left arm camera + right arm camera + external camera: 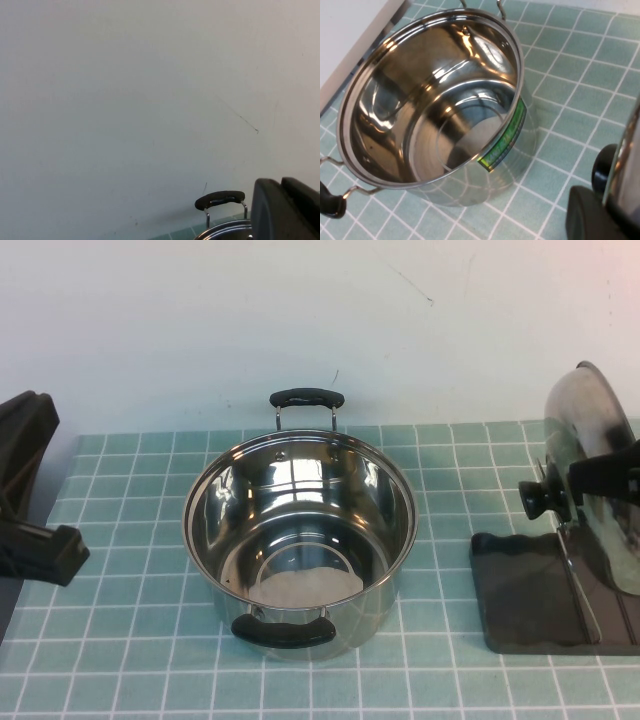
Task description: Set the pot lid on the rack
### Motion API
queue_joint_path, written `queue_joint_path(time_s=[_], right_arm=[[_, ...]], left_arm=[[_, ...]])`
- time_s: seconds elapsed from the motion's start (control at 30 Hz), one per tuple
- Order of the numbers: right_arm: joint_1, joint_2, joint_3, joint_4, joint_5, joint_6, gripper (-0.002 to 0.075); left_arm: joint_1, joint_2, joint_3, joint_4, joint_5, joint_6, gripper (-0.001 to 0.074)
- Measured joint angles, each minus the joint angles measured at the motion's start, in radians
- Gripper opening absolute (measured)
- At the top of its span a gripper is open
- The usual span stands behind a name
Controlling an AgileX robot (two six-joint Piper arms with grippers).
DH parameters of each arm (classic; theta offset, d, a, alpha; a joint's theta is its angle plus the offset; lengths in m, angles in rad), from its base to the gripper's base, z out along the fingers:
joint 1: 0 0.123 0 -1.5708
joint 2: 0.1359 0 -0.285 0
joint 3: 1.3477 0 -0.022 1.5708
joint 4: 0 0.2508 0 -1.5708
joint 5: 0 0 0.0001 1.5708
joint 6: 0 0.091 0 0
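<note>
The pot lid (585,425) is clear glass with a steel rim and stands on edge at the far right, with its black knob (535,498) facing the pot. My right gripper (585,480) is shut on the lid's rim and holds it over the dark rack (525,595). The lid's lower edge is down among the rack's wire dividers (578,585); I cannot tell if it rests there. In the right wrist view the lid's rim (621,165), the knob (601,167) and my right gripper (612,212) show at the edge. My left gripper (45,550) is shut and empty at the table's far left.
The open steel pot (300,540) with two black handles stands mid-table on the green tiled mat (450,470), between the two arms. It also shows in the right wrist view (435,105), and its far handle in the left wrist view (220,200). A white wall is behind.
</note>
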Motion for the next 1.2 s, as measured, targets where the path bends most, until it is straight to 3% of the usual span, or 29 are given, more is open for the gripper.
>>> queue_joint_path(time_s=[0.23, 0.47, 0.57, 0.83, 1.1, 1.2], right_arm=[[0.000, 0.000, 0.000, 0.009, 0.000, 0.000, 0.0081], [0.000, 0.000, -0.002, 0.029, 0.016, 0.000, 0.0280], [0.000, 0.000, -0.002, 0.031, 0.022, 0.000, 0.0322], [-0.100, -0.075, -0.002, 0.031, 0.049, 0.000, 0.0337], [-0.218, -0.235, -0.003, -0.018, 0.144, 0.000, 0.0336], [-0.229, -0.319, -0.003, -0.026, 0.162, -0.012, 0.0298]], left_arm=[[0.000, 0.000, 0.000, -0.001, -0.011, 0.009, -0.0001], [0.000, 0.000, 0.000, -0.031, -0.016, 0.027, -0.0001], [0.000, 0.000, 0.000, -0.095, -0.023, 0.098, -0.0001], [0.000, -0.042, 0.000, -0.275, -0.203, 0.391, -0.0001], [0.000, -0.218, 0.000, -0.294, -0.329, 0.425, -0.0001], [0.000, -0.311, 0.000, -0.295, -0.446, 0.425, -0.0001]])
